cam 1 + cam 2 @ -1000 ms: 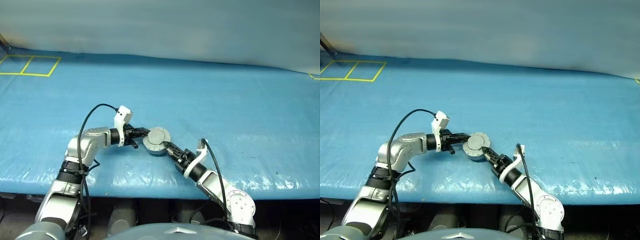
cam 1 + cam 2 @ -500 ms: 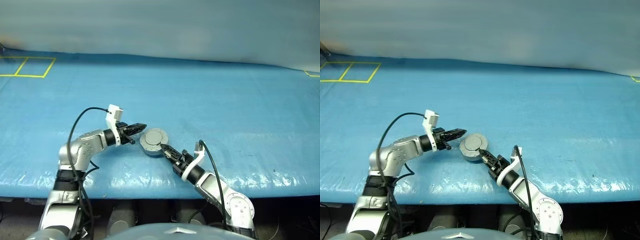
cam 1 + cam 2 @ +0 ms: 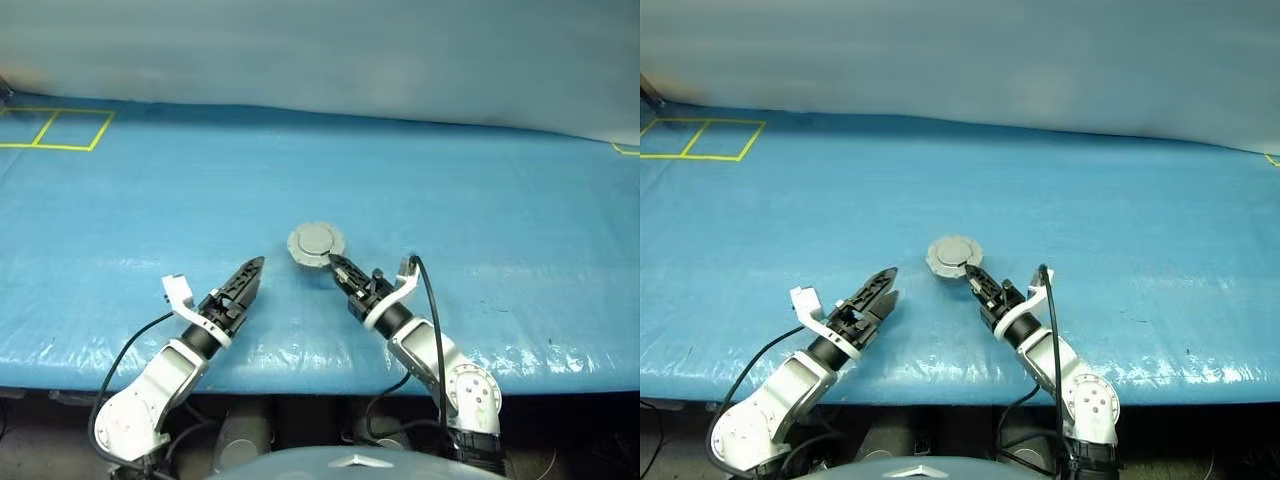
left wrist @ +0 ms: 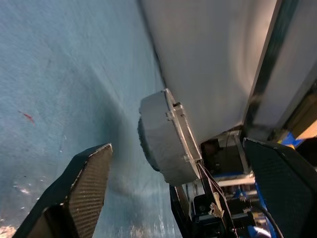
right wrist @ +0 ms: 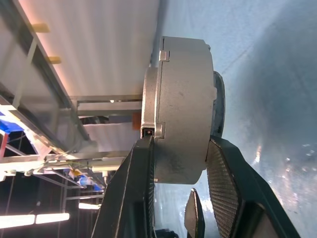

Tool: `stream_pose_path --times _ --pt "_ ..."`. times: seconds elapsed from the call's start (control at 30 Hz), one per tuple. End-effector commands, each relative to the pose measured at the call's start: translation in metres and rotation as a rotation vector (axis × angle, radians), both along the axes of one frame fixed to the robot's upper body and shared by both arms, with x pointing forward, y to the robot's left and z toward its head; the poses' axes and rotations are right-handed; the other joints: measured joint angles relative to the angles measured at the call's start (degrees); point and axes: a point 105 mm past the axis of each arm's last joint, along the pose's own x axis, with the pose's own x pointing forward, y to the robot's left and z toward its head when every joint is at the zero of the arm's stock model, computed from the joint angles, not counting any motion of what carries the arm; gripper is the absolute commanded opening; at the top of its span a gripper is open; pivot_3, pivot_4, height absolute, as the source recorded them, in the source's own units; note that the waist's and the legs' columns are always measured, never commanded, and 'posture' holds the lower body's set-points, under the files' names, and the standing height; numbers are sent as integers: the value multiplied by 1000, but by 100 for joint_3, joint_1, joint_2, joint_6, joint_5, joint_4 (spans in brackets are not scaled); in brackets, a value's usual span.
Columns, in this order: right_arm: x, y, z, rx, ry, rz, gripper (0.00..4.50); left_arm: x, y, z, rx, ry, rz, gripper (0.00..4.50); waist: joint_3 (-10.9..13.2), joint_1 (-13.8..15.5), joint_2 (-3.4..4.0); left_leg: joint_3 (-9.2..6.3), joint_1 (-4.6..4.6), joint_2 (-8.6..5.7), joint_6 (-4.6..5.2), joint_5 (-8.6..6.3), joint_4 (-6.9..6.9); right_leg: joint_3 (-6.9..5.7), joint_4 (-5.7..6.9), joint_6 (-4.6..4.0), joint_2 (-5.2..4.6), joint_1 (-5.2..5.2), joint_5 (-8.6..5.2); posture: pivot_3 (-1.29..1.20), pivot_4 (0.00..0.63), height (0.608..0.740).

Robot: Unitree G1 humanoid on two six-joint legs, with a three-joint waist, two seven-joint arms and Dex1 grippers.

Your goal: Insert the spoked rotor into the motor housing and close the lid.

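Note:
The motor housing (image 3: 316,243) is a small round grey cup over the blue table (image 3: 480,220), with the lid (image 3: 954,253) shut flat on top, plain grey face up. My right gripper (image 3: 333,264) is shut on the housing's near edge. In the right wrist view the housing (image 5: 183,99) sits between the two fingers (image 5: 143,183). My left gripper (image 3: 255,276) is open and stands apart to the housing's near left, pointing towards it. Its wrist view has the housing (image 4: 166,144) ahead between wide-spread fingers (image 4: 91,178). The spoked rotor is hidden.
Yellow taped squares (image 3: 55,128) mark the table's far left corner, and a small yellow mark (image 3: 628,150) lies at the far right. A pale wall (image 3: 320,50) bounds the back. The table's front edge (image 3: 300,365) runs just under both arms.
My left gripper has opened, left the housing's side and drawn back to the near left, rolling as it went. The right gripper has kept its hold and raised the housing slightly.

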Motion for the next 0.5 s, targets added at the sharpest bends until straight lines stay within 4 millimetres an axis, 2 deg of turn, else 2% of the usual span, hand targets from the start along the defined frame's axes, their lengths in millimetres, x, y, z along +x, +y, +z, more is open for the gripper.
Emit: stream_pose_path --times 0.03,0.2,0.5 --pt "0 15 35 94 -111 53 1130 -2 -23 11 -202 -18 36 4500 0 3 0 0 -3 -3 2 -1 0 0 -1 -1 4 -2 -1 0 150 740" --pt "-6 25 38 83 -118 117 1130 -4 -33 17 -261 -48 -3 4500 -1 1 -1 4 -17 -12 13 -8 1 3 -11 3 22 -8 1 0 150 740" --pt "-22 40 36 66 -94 199 1130 -1 -46 11 -305 -26 -52 4500 -1 -4 0 4 -20 -9 10 -5 6 1 -5 4 28 -13 2 0 150 740"
